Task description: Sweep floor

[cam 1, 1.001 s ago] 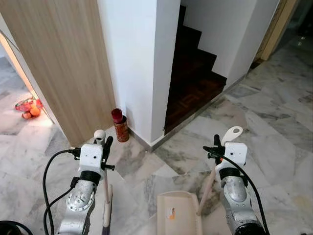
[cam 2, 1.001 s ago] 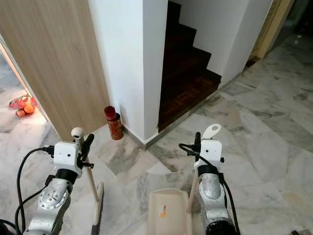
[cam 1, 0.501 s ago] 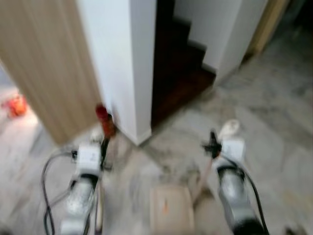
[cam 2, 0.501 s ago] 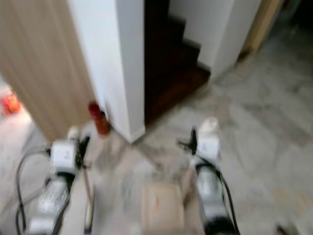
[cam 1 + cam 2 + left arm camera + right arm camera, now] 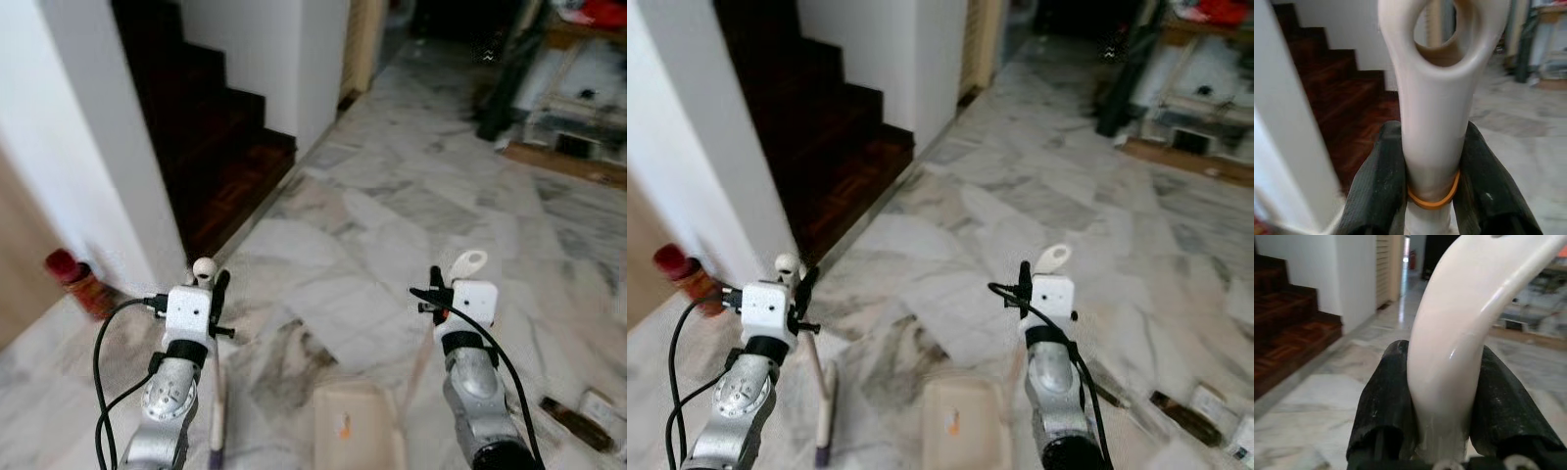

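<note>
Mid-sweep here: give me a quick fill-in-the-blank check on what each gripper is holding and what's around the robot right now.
1. The left gripper is shut on the ____ handle.
2. The right gripper is shut on the handle of the cream ____.
3. The red-capped bottle stands on the robot's ____ side.
4. The dark wooden steps belong to a ____.

Missing words: broom; dustpan; left; staircase

Staircase (image 5: pixel 211 137) ahead-left, rising behind a wall (image 5: pixel 83 166). Can (image 5: pixel 78 282) on the floor (image 5: pixel 411 215) at the wall's foot, far left. Dustpan (image 5: pixel 358 426) low centre on the floor, between the two arms; broom (image 5: pixel 214 392) stands just left of it. Doorway (image 5: pixel 367 44) right of the stairs. Furniture (image 5: pixel 578 88) far right, behind. Small items (image 5: pixel 578 416) on floor, lower right.
</note>
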